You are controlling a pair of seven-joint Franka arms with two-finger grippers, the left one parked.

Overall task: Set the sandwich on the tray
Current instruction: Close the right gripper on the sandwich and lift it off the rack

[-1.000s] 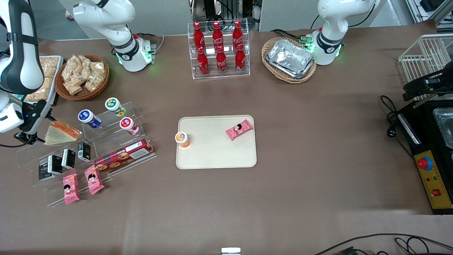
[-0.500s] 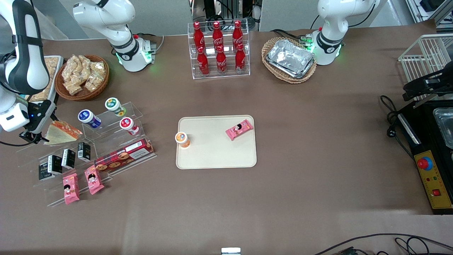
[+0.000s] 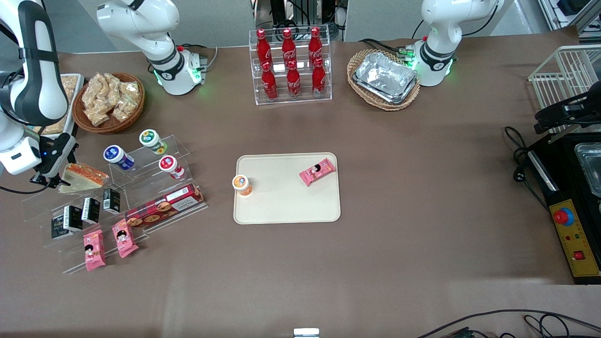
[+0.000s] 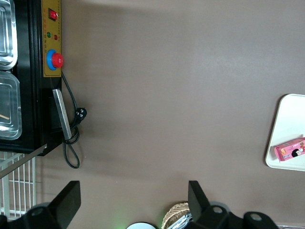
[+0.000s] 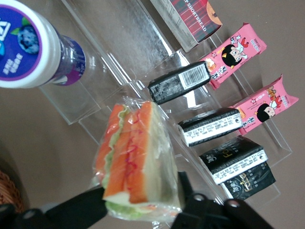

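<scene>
The sandwich (image 3: 83, 177), a clear-wrapped wedge with orange and green filling, lies on the clear acrylic step shelf (image 3: 141, 188) toward the working arm's end of the table. My gripper (image 3: 57, 178) is at its wide end. In the right wrist view the gripper (image 5: 140, 200) has one black finger (image 5: 76, 210) against each side of the sandwich (image 5: 136, 152), shut on it. The cream tray (image 3: 281, 202) lies mid-table, well apart from the sandwich; an edge of the tray also shows in the left wrist view (image 4: 286, 119).
An orange-lidded cup (image 3: 242, 184) and a pink snack packet (image 3: 317, 171) sit on the tray. On the shelf beside the sandwich are a blue-lidded bottle (image 5: 33, 52), black boxes (image 5: 209, 126), a biscuit box (image 3: 164, 206) and pink packets (image 3: 94, 251). A snack basket (image 3: 109, 102) stands farther back.
My gripper has moved in sideways onto the sandwich's wide end. The sandwich has stayed on the shelf, shifting only slightly.
</scene>
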